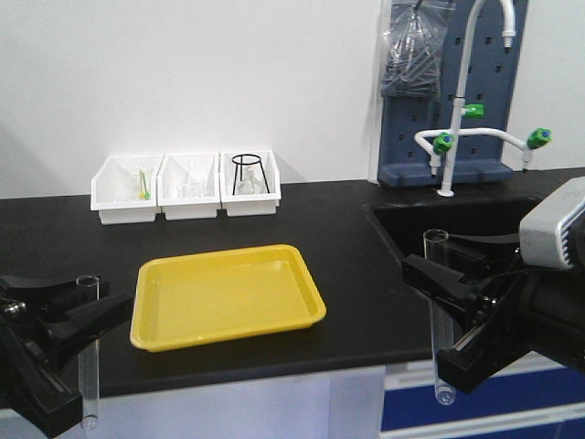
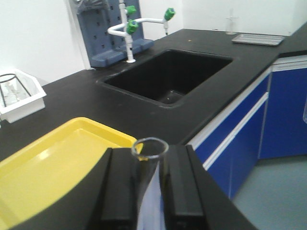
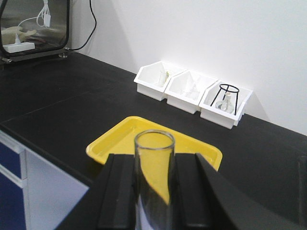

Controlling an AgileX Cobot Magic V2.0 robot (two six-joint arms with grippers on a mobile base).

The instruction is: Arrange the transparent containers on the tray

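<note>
The yellow tray (image 1: 227, 295) lies empty on the black counter, in the middle of the front view. Left of it, at the counter's front edge, my left gripper (image 1: 89, 315) is shut on an upright clear test tube (image 1: 88, 357); its open rim (image 2: 150, 147) shows between the black fingers, with the tray (image 2: 53, 167) just beyond. Right of the tray, my right gripper (image 1: 441, 306) is shut on a second upright test tube (image 1: 439, 320), whose rim (image 3: 154, 140) stands above the fingers with the tray (image 3: 129, 139) behind it.
Three white bins (image 1: 186, 186) with glassware stand at the back wall. A black sink (image 2: 168, 76) with a white faucet (image 1: 457, 137) and a blue pegboard (image 1: 452, 91) lies to the right. Blue cabinets (image 2: 283, 110) run below the counter's edge.
</note>
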